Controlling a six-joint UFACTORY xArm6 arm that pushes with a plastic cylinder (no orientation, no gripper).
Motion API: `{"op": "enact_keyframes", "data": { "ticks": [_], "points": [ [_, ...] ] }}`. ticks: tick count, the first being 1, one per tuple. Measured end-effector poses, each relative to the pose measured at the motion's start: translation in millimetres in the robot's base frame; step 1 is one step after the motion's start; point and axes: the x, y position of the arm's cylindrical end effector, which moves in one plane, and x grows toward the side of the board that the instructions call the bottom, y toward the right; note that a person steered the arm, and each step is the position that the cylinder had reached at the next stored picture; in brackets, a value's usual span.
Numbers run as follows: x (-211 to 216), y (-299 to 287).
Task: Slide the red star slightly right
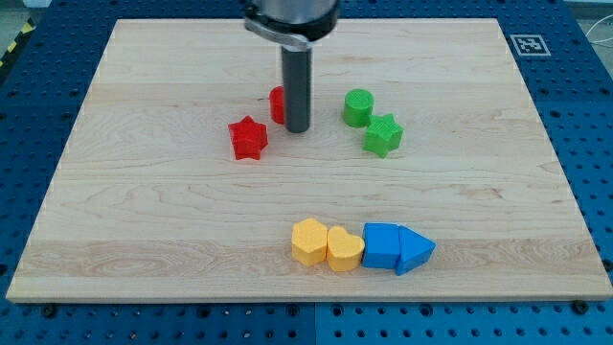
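The red star [248, 137] lies on the wooden board [144, 192], left of centre. My tip [298, 129] stands to the star's right and a little toward the view's top, apart from it. A second red block [276, 104] sits right behind the rod, partly hidden, but I can make out that it is a cylinder.
A green cylinder [358, 107] and a green star [383, 134] sit to the tip's right. Near the view's bottom, a row: a yellow hexagon-like block [309, 241], a yellow heart [344, 249], a blue block [381, 245], a blue triangle [414, 251].
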Motion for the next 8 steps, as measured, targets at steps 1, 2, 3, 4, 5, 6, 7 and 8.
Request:
{"op": "enact_keyframes", "data": {
  "ticks": [1,2,3,4,5,6,7,8],
  "points": [
    [9.3,-24.0],
    [29.2,-37.4],
    [54.3,-47.4],
    [62.7,-51.8],
    [47.6,-55.9],
    [33.9,-72.8],
    [33.4,-97.3],
    [26.5,-123.1]
  ]
}}
